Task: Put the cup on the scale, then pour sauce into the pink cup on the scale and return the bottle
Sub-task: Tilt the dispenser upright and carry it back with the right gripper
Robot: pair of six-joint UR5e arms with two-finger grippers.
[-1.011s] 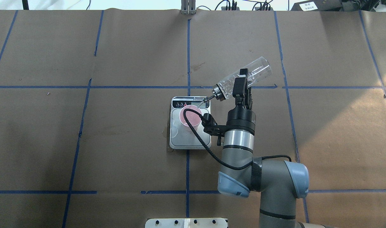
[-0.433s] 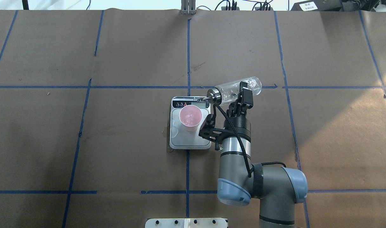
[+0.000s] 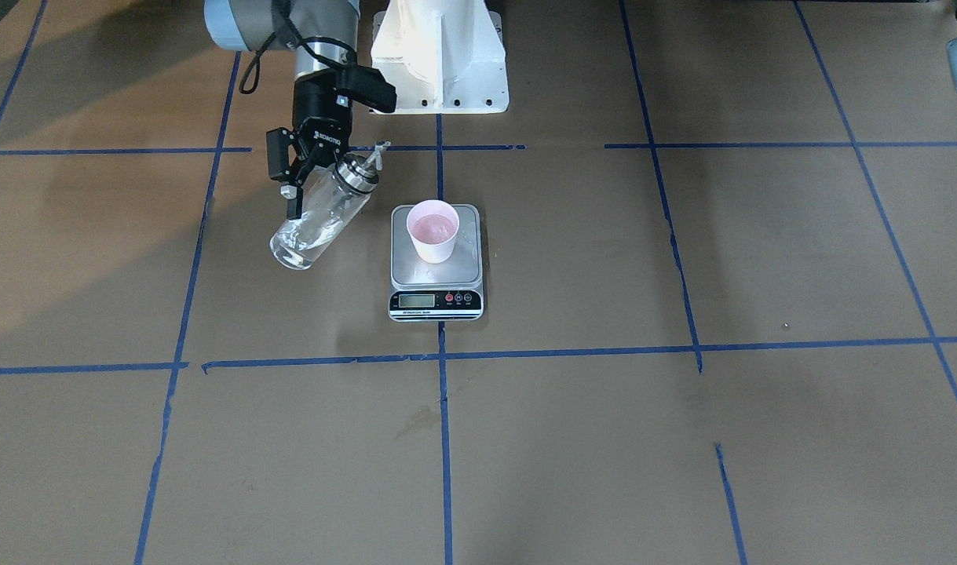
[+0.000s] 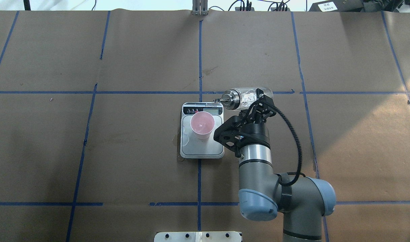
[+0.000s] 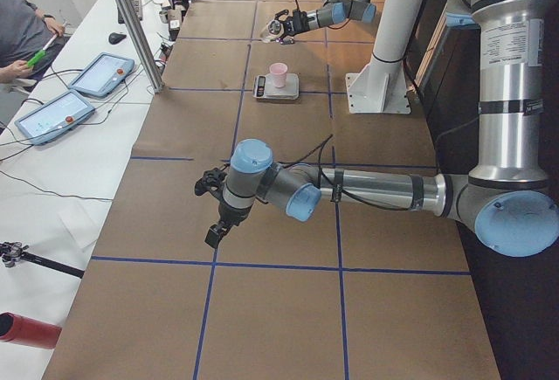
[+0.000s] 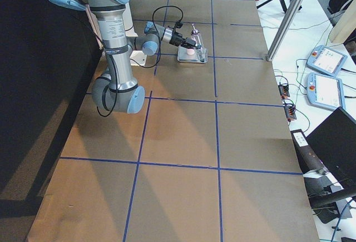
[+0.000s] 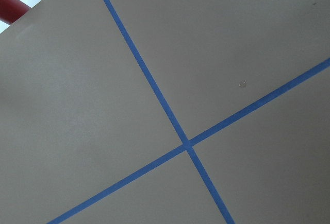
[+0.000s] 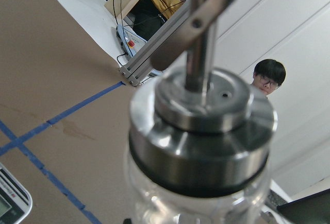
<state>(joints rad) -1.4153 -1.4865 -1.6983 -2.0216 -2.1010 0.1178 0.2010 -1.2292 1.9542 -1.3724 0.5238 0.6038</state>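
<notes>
The pale pink cup [image 4: 202, 125] stands upright on the steel platform of the scale [image 4: 202, 149], also in the front view as the cup [image 3: 433, 230] on the scale [image 3: 435, 276]. My right gripper [image 4: 257, 99] is shut on the clear glass bottle [image 4: 244, 95], held tilted in the air just right of the scale, with its spout pointing towards the scale's display end. In the front view the bottle [image 3: 319, 218] hangs slanted with clear sauce low inside. The right wrist view shows its silver collar [image 8: 200, 131] close up. My left gripper [image 5: 214, 234] shows only in the left side view; I cannot tell its state.
The white robot base [image 3: 439, 55] stands on my side of the scale. Blue tape lines cross the brown table cover. Tablets [image 5: 100, 72] and an operator sit beyond the far table edge, and a person [image 8: 268, 77] shows in the right wrist view.
My right wrist has turned and drawn back. The bottle has swung from its steep pouring tilt over the cup to a more upright pose, and the spout has left the cup's rim.
</notes>
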